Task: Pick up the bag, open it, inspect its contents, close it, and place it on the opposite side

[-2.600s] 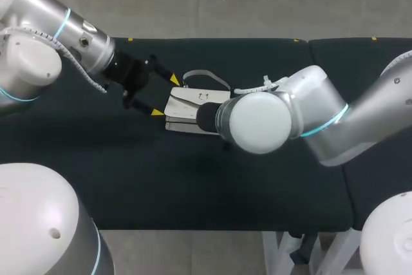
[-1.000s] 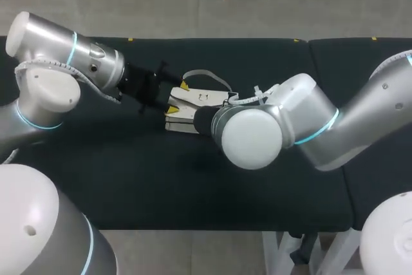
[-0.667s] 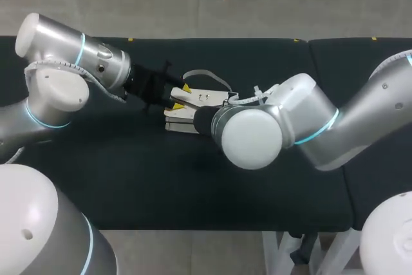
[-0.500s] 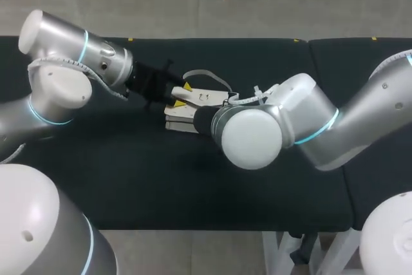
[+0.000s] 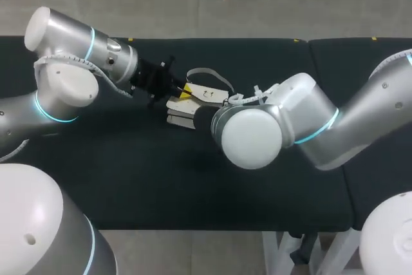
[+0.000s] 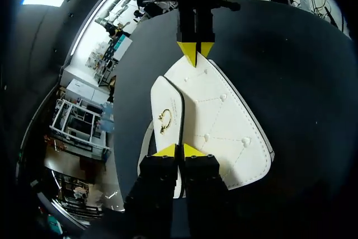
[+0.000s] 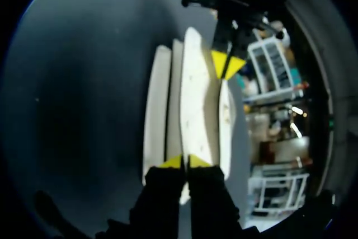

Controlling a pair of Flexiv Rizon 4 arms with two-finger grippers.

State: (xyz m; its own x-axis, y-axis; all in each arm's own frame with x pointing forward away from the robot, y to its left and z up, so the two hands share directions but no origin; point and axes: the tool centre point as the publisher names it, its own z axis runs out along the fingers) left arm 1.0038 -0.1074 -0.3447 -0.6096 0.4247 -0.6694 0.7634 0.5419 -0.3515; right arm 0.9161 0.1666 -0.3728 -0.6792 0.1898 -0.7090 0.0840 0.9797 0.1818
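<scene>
Left end effector (image 6: 178,150) is pinched narrow on one end of the white bag (image 6: 221,121). Right end effector (image 7: 182,162) is pinched narrow on the opposite end. Bag is at mid-tabletop (image 5: 129,172) between both arms, with its grey strap (image 5: 207,73) looped on the far side.

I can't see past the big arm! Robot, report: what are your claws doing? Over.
Left claw shut on white bag. Right claw shut on its other end. Nothing seen blocking. Over.
</scene>
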